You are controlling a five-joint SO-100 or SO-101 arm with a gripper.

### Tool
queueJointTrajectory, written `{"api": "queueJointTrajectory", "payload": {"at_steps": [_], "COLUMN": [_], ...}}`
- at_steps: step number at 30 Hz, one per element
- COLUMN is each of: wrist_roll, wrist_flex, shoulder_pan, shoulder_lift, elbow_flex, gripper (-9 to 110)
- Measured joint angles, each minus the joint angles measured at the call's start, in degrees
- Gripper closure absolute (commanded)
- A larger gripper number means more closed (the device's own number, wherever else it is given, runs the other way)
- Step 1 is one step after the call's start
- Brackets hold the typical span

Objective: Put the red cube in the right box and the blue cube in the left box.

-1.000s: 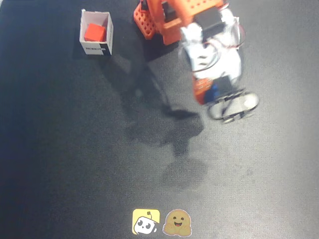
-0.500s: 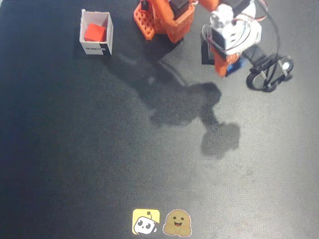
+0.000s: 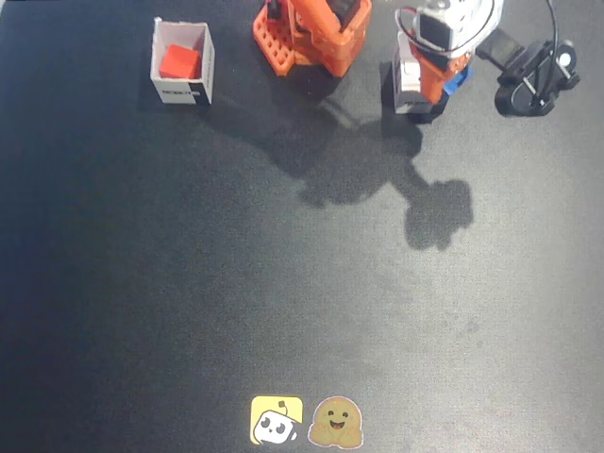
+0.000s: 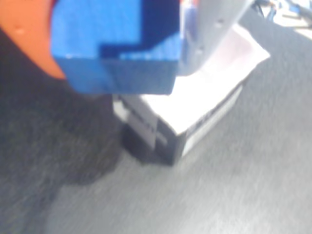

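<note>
Blue cube point(image 4: 114, 46) fills the top of the wrist view, closest to the lens, and it is clamped between the orange finger point(image 4: 27, 41) and the grey finger point(image 4: 214, 29) of the end effector point(image 4: 117, 53), which is closed onto its sides. Just under it stands a white card box point(image 4: 195, 105) with a black label strip; the cube hangs above the near corner of this box, not yet inside.

In the fixed view the red cube point(image 3: 178, 62) already lies in the other white box point(image 3: 182, 64) at the upper left of the dark tabletop point(image 3: 283, 311). So I judge that one half of the task is done. What is left is to lower or release the blue cube into the box under the end effector point(image 3: 444, 90), at the upper right of that view.
</note>
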Motion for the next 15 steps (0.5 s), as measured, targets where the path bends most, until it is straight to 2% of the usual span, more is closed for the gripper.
{"api": "queueJointTrajectory", "payload": {"at_steps": [15], "wrist_roll": [-1.3], "wrist_flex": [2.2], "shoulder_pan": [-3.3], "shoulder_lift": [2.2], "elbow_flex": [4.4], "gripper": [92]}}
